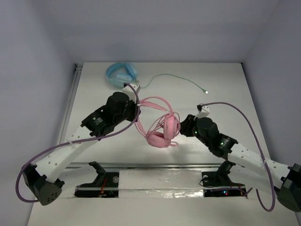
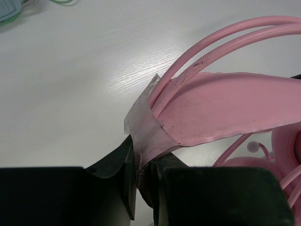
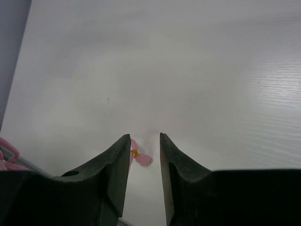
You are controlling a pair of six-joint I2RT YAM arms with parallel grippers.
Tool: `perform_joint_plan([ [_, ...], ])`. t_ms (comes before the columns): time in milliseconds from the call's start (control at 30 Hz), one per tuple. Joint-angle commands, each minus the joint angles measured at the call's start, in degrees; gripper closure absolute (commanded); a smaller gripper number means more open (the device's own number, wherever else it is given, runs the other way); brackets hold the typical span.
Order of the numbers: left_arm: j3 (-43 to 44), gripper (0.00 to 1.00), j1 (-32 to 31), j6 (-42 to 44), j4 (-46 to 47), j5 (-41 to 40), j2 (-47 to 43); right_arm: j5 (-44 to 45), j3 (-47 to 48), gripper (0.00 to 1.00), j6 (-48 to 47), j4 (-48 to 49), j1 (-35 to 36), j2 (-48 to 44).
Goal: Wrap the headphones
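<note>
The left arm is stretched from its base at the near left corner diagonally toward the middle of the table (image 1: 225, 94), with the wrist turned to the right. The left tool (image 2: 141, 165) is clenched on the flat pink strap under the headband (image 2: 211, 52), whose two thin tubes are seen arching away above it.

The headphones (image 1: 159, 138) are found at the middle of the table, between the two tools, with the earcups to the near side and the cable (image 1: 141, 123) looped about them.

The right arm is reached in from the near right, kept low, and pointed left at the earcups. The right tool (image 3: 145, 141) is held released, jaws apart, and a small pink plug (image 3: 141, 159) is seen in the gap, close to one finger.

Blue headphones (image 1: 121, 74) and a green cable (image 1: 181, 78) are seen at the far side.
</note>
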Motion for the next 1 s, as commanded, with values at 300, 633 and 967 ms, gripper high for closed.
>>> perform_joint_plan([
  [300, 2.8, 1.0, 2.9, -6.3, 9.2, 9.0, -1.2, -0.3, -8.4, 0.58, 6.6, 15.1, 0.0, -7.6],
  [633, 1.4, 1.0, 10.3, -11.9, 15.5, 23.6, 1.0, 1.8, -7.0, 0.57, 7.8, 8.1, 0.0, -7.3],
  [967, 0.8, 1.0, 14.9, -16.4, 20.6, 32.9, 2.7, -4.8, -11.1, 0.77, 5.4, 16.0, 0.0, -9.9],
])
